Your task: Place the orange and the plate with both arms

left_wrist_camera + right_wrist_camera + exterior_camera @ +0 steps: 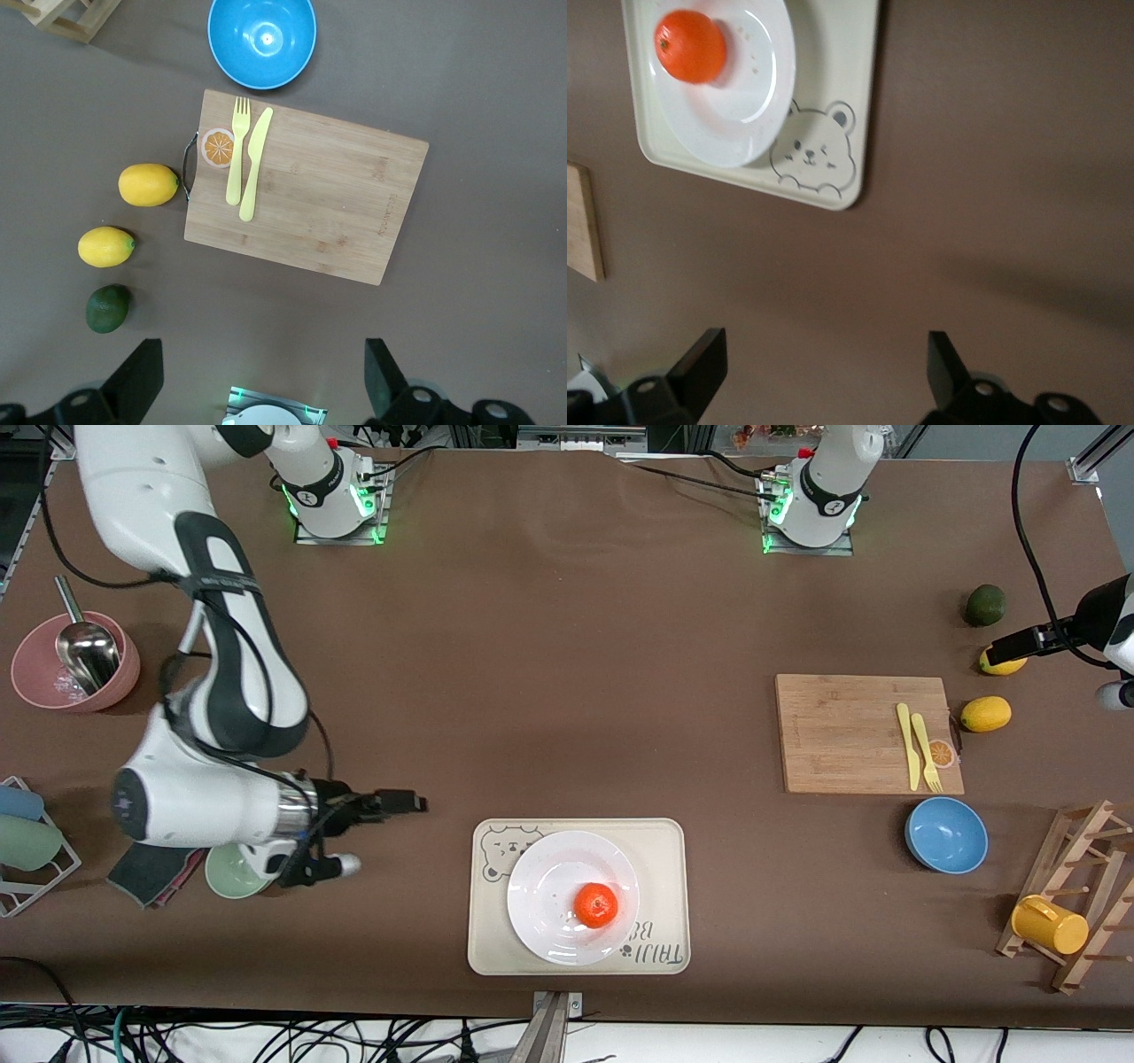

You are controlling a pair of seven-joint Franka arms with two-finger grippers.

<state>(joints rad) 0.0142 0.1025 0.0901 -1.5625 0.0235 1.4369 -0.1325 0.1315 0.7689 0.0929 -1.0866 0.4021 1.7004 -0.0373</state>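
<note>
The orange [595, 904] lies on the white plate [549, 886], which sits on a beige bear-print tray [664, 850] near the table's front edge. Both also show in the right wrist view: the orange [691, 46] and the plate [735, 124]. My right gripper [376, 833] is open and empty, up over bare table beside the tray, toward the right arm's end; its own view shows it [824, 367] open. My left gripper [1063, 669] is open and empty, high over the lemons at the left arm's end; its own view shows it [257, 381] open.
A cutting board [864, 731] with a yellow fork and knife, two lemons [985, 714], a dark green fruit [984, 605], a blue bowl [946, 834] and a wooden rack with a yellow mug [1050, 924] are at the left arm's end. A pink bowl [75, 664] and a green bowl [232, 871] are at the right arm's end.
</note>
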